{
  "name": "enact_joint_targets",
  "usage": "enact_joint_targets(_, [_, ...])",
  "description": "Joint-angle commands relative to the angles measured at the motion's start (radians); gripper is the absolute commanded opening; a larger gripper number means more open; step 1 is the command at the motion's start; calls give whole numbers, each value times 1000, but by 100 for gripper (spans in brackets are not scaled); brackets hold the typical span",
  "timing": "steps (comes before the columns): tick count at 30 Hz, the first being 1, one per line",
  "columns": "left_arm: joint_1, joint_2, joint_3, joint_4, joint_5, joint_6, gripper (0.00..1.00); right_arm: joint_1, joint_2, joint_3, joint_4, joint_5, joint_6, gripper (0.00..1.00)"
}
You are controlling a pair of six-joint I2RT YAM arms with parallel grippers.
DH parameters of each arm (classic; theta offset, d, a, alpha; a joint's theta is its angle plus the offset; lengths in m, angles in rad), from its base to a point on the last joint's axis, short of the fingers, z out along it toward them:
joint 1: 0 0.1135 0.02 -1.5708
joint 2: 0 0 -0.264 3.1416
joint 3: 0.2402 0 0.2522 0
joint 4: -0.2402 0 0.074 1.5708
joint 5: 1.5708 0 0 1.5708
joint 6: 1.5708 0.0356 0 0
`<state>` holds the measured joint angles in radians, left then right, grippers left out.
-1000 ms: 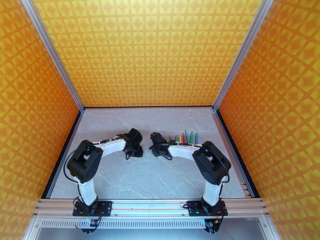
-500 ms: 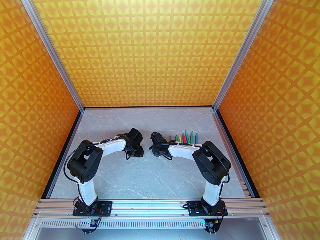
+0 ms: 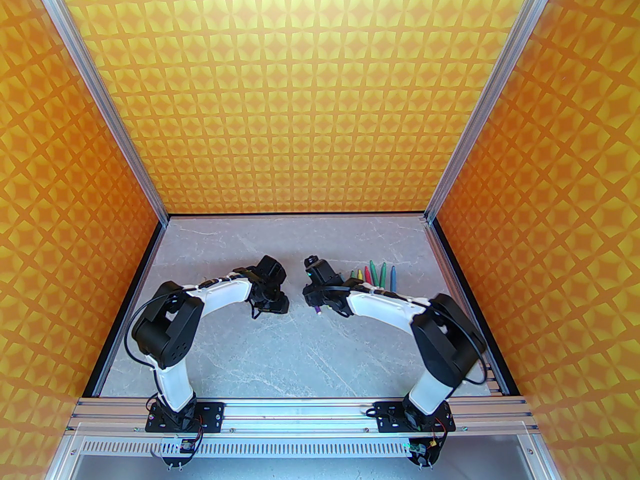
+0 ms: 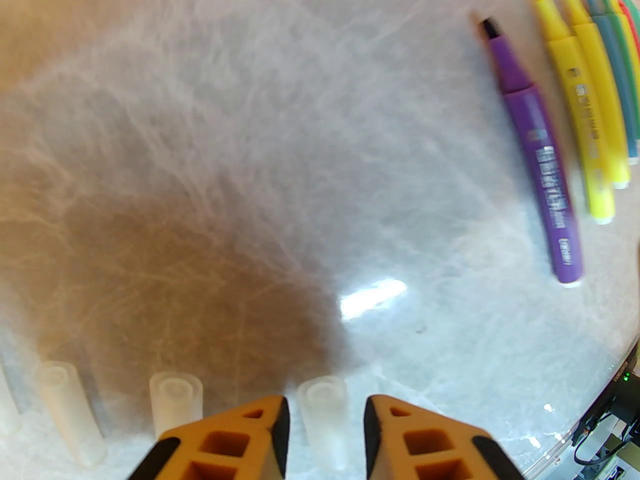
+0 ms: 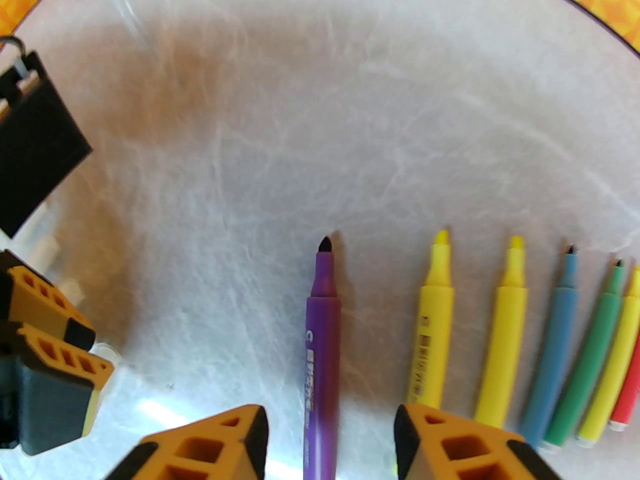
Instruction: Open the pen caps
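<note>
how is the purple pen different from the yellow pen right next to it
The purple pen has a fine dark tip; the yellow pen's tip is yellow and blunter. The purple pen lies apart, between the open fingers of the right gripper; the yellow pen sits at the end of the row of other pens. Both lie flat, uncapped, tips pointing the same way.

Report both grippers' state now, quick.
Left gripper: open, a clear pen cap lying between its jaws, not gripped.
Right gripper: open, the purple pen lying between its jaws, not gripped.
</note>
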<state>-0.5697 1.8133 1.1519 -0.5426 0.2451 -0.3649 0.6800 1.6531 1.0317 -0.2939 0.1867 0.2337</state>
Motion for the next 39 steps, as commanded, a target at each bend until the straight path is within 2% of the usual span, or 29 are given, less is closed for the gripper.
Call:
enact_joint_targets(1, [-3,-112,-15,42,-24,61,40,-3,-89,-33,-4,56,-30,57])
enact_joint_targets(7, [3,-275,-97,113,-185,167,59,-15,-215,-72,-3,179,-89,75])
enact_joint_targets(12, [51,-453,-238,247,-316,244,74,-104,-336,-130,35,223,-120,93])
enact_joint_targets(14, [96,-523,-313,318,-330,277,79,-162,-387,-175,84,227,-130,99])
enact_joint_targets(17, [199,-614,-422,423,-339,296,87,-270,-452,-245,185,224,-144,98])
enact_joint_targets(21, [341,-687,-559,582,-339,322,100,-395,-492,-386,411,312,-170,98])
enact_joint_targets(24, [435,-689,-629,696,-360,310,99,-485,-469,-456,542,336,-158,99])
enact_joint_targets(26, [471,-685,-622,683,-364,299,99,-517,-429,-474,588,345,-139,99])
enact_joint_targets(31, [523,-620,-662,801,-424,310,99,-533,-311,-501,718,364,-135,98])
enact_joint_targets(33, [526,-575,-722,961,-430,347,99,-536,-270,-545,840,379,-160,99])
enact_joint_targets(36, [532,-503,-794,1199,-432,365,99,-547,-201,-606,1020,277,-190,99])
enact_joint_targets(37, [533,-498,-781,1179,-433,365,99,-547,-181,-613,1063,242,-216,98])
enact_joint_targets(39, [537,-459,-780,1246,-431,396,99,-547,-184,-607,1035,225,-208,98])
